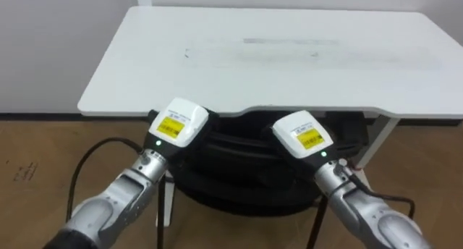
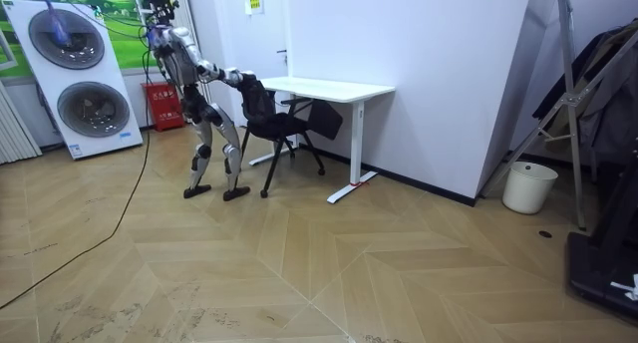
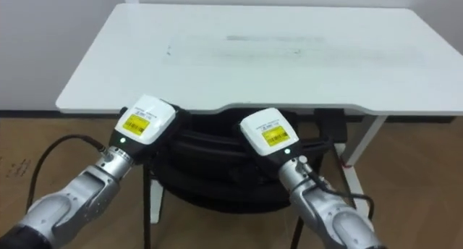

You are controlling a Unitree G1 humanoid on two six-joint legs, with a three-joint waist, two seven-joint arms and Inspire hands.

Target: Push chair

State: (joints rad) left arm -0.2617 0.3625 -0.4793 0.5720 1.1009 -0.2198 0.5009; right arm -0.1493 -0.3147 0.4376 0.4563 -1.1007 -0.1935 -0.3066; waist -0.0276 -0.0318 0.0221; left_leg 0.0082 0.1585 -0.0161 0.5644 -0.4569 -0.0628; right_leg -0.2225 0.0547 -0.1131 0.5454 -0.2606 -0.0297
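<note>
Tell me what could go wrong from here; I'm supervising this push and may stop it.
The left hand and right hand rest on the chair back by the desk edge; pushing further might pinch them. In the room view the robot's arms stretch to the chair; a sudden slide could unbalance it.

We record no legible text. One yellow label (image 1: 171, 127) sits on the back of the left hand (image 1: 188, 113), and a second yellow label (image 1: 309, 138) on the right hand (image 1: 289, 124) — the print on both is too small to read. In the room view a yellow sign (image 2: 255, 2) hangs on the wall (image 2: 419, 44) — likewise illegible.
</note>
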